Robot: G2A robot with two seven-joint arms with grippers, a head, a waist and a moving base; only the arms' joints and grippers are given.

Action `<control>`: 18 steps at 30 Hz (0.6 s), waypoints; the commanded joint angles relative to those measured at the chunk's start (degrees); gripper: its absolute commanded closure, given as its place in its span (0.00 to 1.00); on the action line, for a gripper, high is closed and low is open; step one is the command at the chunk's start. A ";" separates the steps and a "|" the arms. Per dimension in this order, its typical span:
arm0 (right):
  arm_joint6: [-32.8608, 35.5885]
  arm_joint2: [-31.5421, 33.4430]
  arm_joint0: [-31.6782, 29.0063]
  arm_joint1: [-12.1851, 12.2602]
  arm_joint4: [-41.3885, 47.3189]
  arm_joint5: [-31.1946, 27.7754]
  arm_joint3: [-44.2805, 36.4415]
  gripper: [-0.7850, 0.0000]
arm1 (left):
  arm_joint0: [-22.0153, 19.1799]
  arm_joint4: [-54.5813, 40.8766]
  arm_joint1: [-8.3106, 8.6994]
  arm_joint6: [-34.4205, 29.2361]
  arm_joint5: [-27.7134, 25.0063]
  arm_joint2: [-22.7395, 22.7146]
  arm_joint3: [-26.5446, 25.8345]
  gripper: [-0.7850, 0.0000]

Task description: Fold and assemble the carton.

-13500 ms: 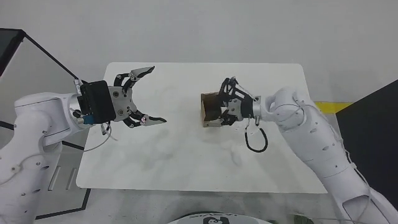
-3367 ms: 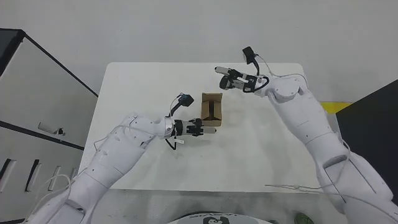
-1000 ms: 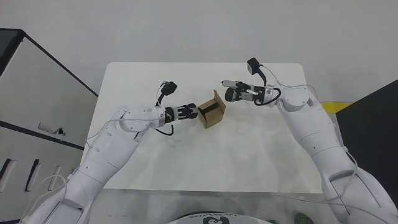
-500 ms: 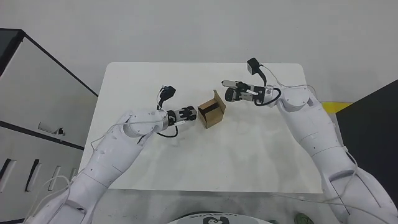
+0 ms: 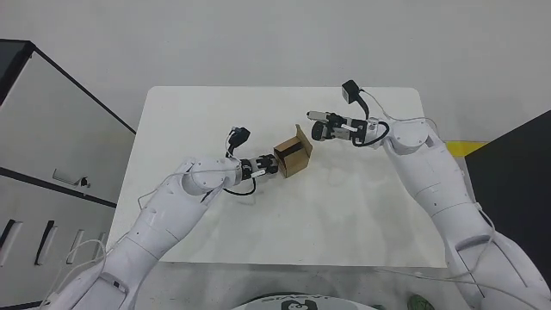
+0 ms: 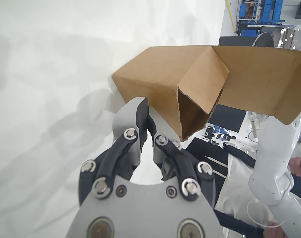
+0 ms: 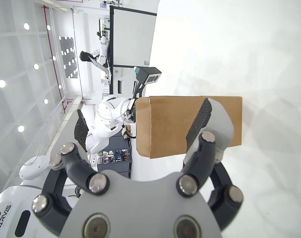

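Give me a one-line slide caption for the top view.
Brown carton on the white table, left gripper shut at one side, right gripper open at the opposite side.

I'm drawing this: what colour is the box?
Plain brown cardboard carton, best in the left wrist view.

The carton [image 6: 239, 80] gets cut off at the left wrist view's edge. Left gripper covers part of it too.
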 commanded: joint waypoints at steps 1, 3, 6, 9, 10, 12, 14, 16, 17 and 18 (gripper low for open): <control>0.00 0.00 0.00 0.00 0.00 0.00 0.00 0.00 | -0.38 -0.20 -0.30 0.39 0.07 0.41 0.83 1.00; 0.00 0.00 0.00 0.00 0.00 0.00 0.00 0.00 | -0.66 -0.75 -0.57 0.95 0.23 0.55 1.41 1.00; 0.00 0.00 0.00 0.00 0.00 0.00 0.00 0.00 | -0.97 -0.93 -0.86 1.80 0.61 0.65 2.16 1.00; 0.00 0.00 0.00 0.00 0.00 0.00 0.00 0.00 | -1.11 -0.89 -0.99 1.86 0.68 0.73 2.53 1.00; 0.00 0.00 0.00 0.00 0.00 0.00 0.00 0.00 | -1.11 -0.89 -0.99 1.86 0.68 0.73 2.53 1.00; 0.00 0.00 0.00 0.00 0.00 0.00 0.00 0.00 | -1.11 -0.89 -0.99 1.86 0.68 0.73 2.53 1.00; -0.73 -0.01 -0.20 0.06 -0.88 -0.49 -1.09 0.00 | -1.11 -0.89 -0.99 1.86 0.68 0.73 2.53 1.00; 1.37 0.09 0.32 0.66 -5.42 -0.77 -3.54 0.00 | -1.11 -0.89 -0.99 1.86 0.68 0.73 2.53 1.00; 3.25 0.31 0.86 1.06 -7.84 -0.14 -4.60 0.00 | -1.11 -0.89 -0.99 1.86 0.68 0.73 2.53 1.00; 5.69 0.45 1.43 1.48 -10.14 1.14 -5.56 0.00 | -1.11 -0.89 -0.99 1.86 0.68 0.73 2.53 1.00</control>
